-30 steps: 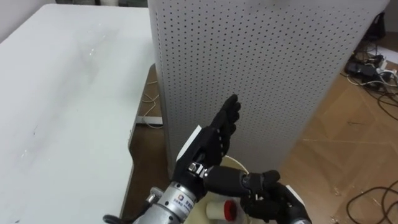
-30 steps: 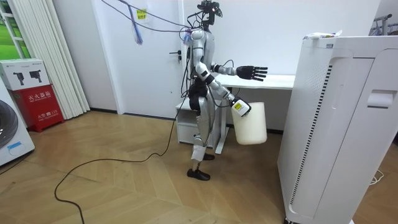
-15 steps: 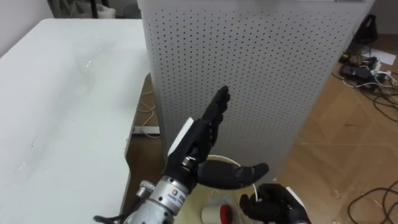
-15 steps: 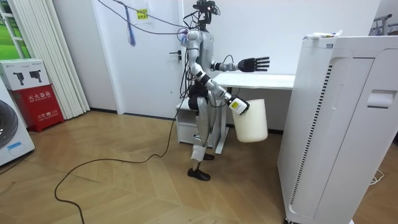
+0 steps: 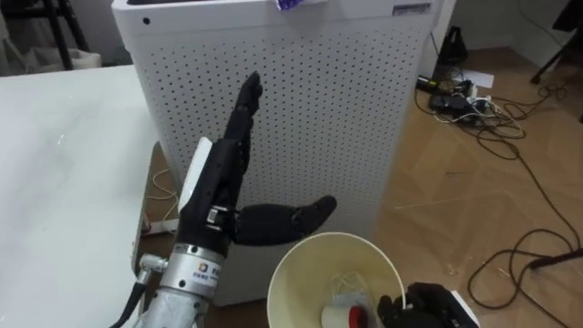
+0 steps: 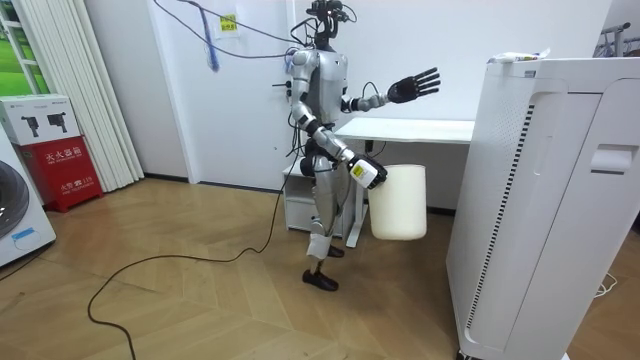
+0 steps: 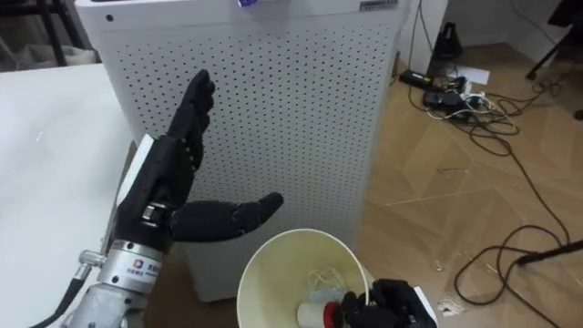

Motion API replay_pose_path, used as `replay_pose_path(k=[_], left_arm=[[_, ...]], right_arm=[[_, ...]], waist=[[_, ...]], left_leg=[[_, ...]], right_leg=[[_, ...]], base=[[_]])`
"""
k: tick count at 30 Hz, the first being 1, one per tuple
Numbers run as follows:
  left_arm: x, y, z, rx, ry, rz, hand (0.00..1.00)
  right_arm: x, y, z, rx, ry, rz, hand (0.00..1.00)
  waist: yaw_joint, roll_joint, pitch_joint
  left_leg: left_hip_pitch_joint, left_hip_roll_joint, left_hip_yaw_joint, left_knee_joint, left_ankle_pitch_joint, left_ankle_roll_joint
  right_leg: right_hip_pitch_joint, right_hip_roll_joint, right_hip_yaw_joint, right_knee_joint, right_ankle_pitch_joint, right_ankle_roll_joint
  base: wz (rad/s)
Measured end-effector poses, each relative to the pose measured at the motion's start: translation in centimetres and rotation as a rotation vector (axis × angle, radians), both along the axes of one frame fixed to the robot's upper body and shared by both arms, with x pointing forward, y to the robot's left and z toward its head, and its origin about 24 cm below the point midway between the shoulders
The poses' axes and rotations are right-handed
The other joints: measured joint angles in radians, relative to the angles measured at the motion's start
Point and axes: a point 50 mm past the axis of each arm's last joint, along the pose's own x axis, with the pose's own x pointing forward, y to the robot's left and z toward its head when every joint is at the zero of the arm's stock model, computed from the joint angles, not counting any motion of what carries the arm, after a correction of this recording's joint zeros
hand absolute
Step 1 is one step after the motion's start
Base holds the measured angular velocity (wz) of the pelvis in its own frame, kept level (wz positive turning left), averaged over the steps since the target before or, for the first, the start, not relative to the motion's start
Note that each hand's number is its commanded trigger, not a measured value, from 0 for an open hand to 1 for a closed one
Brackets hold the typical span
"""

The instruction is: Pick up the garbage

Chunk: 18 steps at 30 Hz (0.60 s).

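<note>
My left hand [image 5: 221,173] is raised in front of me, open, fingers straight and pointing up, thumb out to the right. Behind it stands a tall white perforated appliance [image 5: 310,100]. A purple scrap [image 5: 292,4] lies on its top edge, well above my fingertips. At the bottom, my right hand [image 5: 421,307] is shut on the rim of a cream bin [image 5: 301,264]. A white bottle with a red cap [image 5: 342,315] lies inside the bin. In the room view I stand by the table, left hand [image 6: 414,85] lifted, the bin [image 6: 400,203] at hip height.
A white table [image 5: 55,182] runs along my left, close to the appliance. Cables and plugs [image 5: 465,96] lie on the wooden floor to the right. In the room view the appliance [image 6: 545,200] stands at the right, a red box [image 6: 58,150] at the left.
The view has tipped up and to the right. My left hand has risen, fingers now pointing upward. The bin has come up level into view in my right hand.
</note>
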Motion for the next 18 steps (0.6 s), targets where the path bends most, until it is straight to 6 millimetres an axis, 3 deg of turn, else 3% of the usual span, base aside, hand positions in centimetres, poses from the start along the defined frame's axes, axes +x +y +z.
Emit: replay_pose_path(k=[6, 7, 10, 12, 17, 18], left_arm=[[0.2, 1.7, 0.5, -0.032, -0.025, 0.119, 0.0], [0.2, 2.1, 0.6, -0.038, -0.031, 0.134, 0.0], [0.1, 2.5, 1.1, -0.047, -0.053, 0.161, 0.0], [0.1, 2.6, 1.3, -0.04, -0.07, 0.174, 0.0], [-0.1, 2.6, 1.7, -0.006, -0.104, 0.204, 0.0], [-0.1, 2.7, 1.8, 0.008, -0.115, 0.216, 0.0]], right_arm=[[0.0, 0.3, -0.1, 0.03, 0.001, 0.007, 1.0], [0.0, 0.5, -0.1, 0.035, 0.002, 0.012, 1.0], [0.0, 0.6, -0.1, 0.037, 0.002, 0.023, 1.0], [-0.1, 0.7, -0.1, 0.023, 0.004, 0.039, 1.0], [-0.1, 0.6, -0.1, 0.028, 0.004, 0.052, 1.0], [-0.1, 0.6, -0.1, 0.029, 0.005, 0.058, 1.0]], waist=[[0.031, -0.005, 0.0033], [0.036, -0.007, 0.0048], [0.035, -0.014, 0.0074], [0.036, -0.015, 0.0085], [0.041, -0.023, 0.0118], [0.047, -0.023, 0.0121]], left_leg=[[0.04, 0.0, 0.088, 0.0, -0.023, 0.005], [0.045, -0.002, 0.085, -0.002, -0.031, 0.007], [0.052, -0.005, 0.081, -0.019, -0.035, 0.009], [0.061, -0.001, 0.078, -0.023, -0.035, 0.009], [0.062, 0.02, 0.079, -0.006, -0.044, -0.003], [0.058, 0.03, 0.082, 0.021, -0.056, -0.011]], right_leg=[[-0.037, -0.001, -0.01, 0.045, 0.003, -0.005], [-0.044, -0.007, -0.035, 0.052, 0.005, -0.007], [-0.047, -0.005, -0.044, 0.041, 0.018, -0.008], [-0.039, -0.005, -0.076, 0.026, 0.033, -0.013], [-0.036, 0.001, -0.131, 0.02, 0.031, -0.026], [-0.036, 0.002, -0.166, 0.027, 0.024, -0.038]], base=[[-0.6], [-0.66], [-0.37], [-0.28], [-0.07], [-0.22]])
